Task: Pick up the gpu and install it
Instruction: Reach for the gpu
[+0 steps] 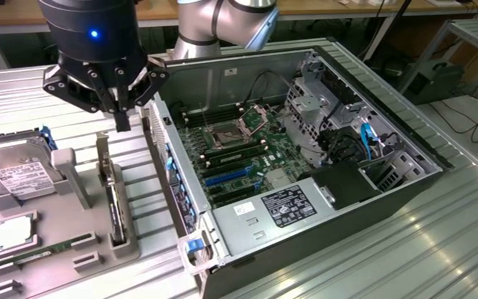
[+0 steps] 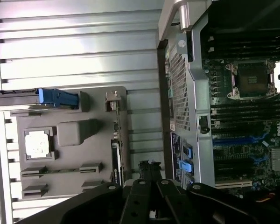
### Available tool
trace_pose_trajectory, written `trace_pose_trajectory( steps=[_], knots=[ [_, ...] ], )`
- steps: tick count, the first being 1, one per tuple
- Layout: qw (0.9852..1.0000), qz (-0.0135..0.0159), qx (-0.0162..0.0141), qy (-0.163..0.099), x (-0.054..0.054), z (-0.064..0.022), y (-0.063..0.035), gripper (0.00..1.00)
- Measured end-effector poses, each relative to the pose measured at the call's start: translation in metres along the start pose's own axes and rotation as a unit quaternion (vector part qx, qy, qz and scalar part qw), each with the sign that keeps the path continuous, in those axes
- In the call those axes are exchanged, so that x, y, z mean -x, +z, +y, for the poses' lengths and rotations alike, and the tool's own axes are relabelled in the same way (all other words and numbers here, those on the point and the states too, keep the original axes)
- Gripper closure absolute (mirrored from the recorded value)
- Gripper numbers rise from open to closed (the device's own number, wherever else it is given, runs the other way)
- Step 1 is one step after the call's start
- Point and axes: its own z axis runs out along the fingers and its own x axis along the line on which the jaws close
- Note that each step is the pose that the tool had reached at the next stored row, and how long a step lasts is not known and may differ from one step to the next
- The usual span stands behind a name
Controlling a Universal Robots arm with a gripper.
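Observation:
The gpu (image 1: 114, 208) stands on edge in a slot of the grey holder (image 1: 73, 233), a thin black card with its silver bracket (image 1: 103, 159) rising at the far end. In the wrist view the gpu (image 2: 115, 161) is a dark strip along the holder's (image 2: 70, 161) edge. My gripper (image 1: 121, 121) hangs above the table, just past the bracket and toward the computer case (image 1: 305, 187). Its fingers are pressed together with nothing between them. The gripper (image 2: 149, 167) sits over the gap between holder and case.
The open case lies on its side, motherboard (image 1: 239, 156) with blue slots (image 1: 226, 175) facing up. On the holder lie a hard drive (image 1: 19, 177), a processor (image 1: 13, 233) and a green memory stick (image 1: 35, 254). The ribbed metal table (image 1: 438, 249) extends around.

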Motion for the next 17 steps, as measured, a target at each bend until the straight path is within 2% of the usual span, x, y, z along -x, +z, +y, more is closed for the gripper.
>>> trace_pose_trajectory(
  steps=[5, 10, 17],
  knots=[
    [1.0, 0.0006, 0.0, 0.0, -0.003, -0.0042, 0.0007, 0.89],
    [1.0, 0.0008, 0.0, -0.002, -0.012, -0.0105, 0.0007, 0.89],
    [0.9996, 0.0021, 0.0008, -0.027, -0.017, -0.0125, 0.0014, 0.89]
  ],
)
